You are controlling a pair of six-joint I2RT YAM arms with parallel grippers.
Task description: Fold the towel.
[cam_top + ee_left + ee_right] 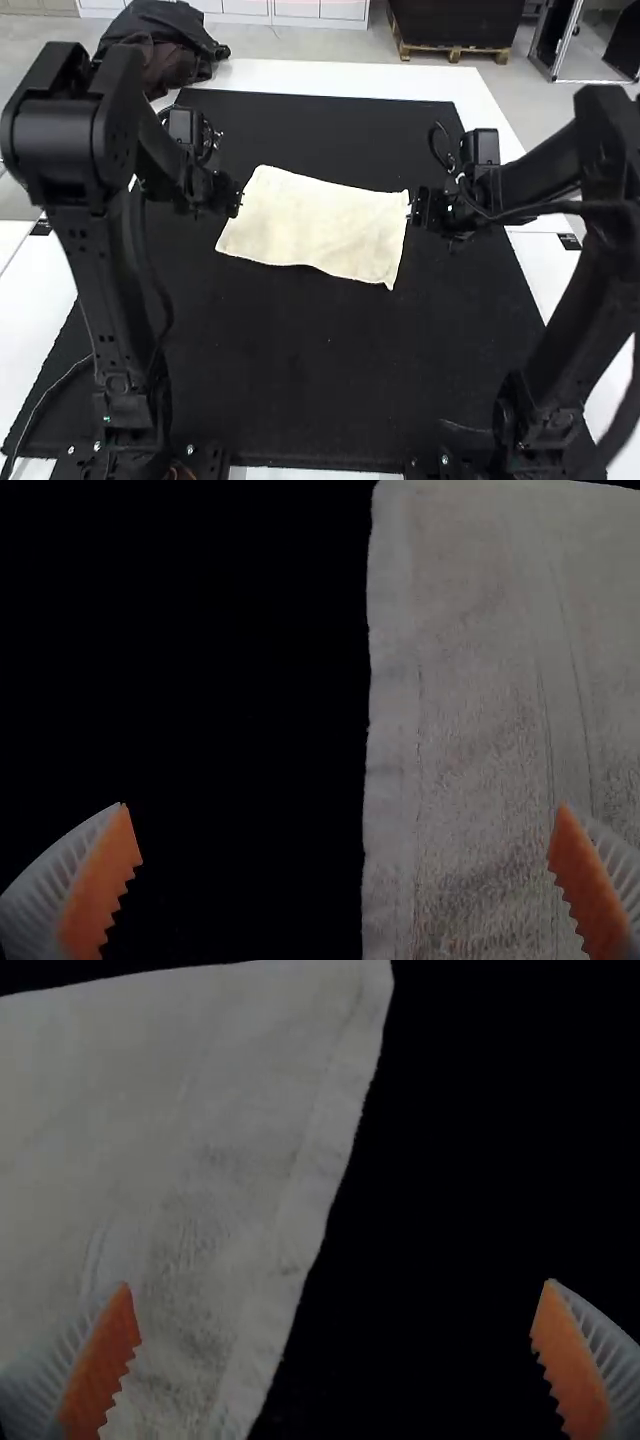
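Cream and roughly rectangular, the towel (pixel 318 228) lies spread on the black mat (pixel 300 375) that covers much of the white worktop (pixel 350 78). It sits nearer the worktop's far edge than its near edge, about midway between the left and right edges. Its long sides run crosswise at a slant, so that the right end comes closer to the near edge than the left end does. The near side bows a little, and the near right corner draws out to a point. Whether the cloth is one layer or more, I cannot tell.

At the towel's left end is the left hand (pixel 237 205); its fingers stand wide apart. In the left wrist view the orange pads (pixel 104 880) show on white ribbed fingers, and the towel's hemmed edge runs through the gap between them, with a woven band alongside the hem.

At the towel's right end is the right hand (pixel 411 208), facing the left one across the cloth. Its fingers are wide apart too, and the right wrist view has the towel's edge slanting between them.

By the worktop's far left corner lies a dark, bunched fabric item (pixel 178 55), partly brown.
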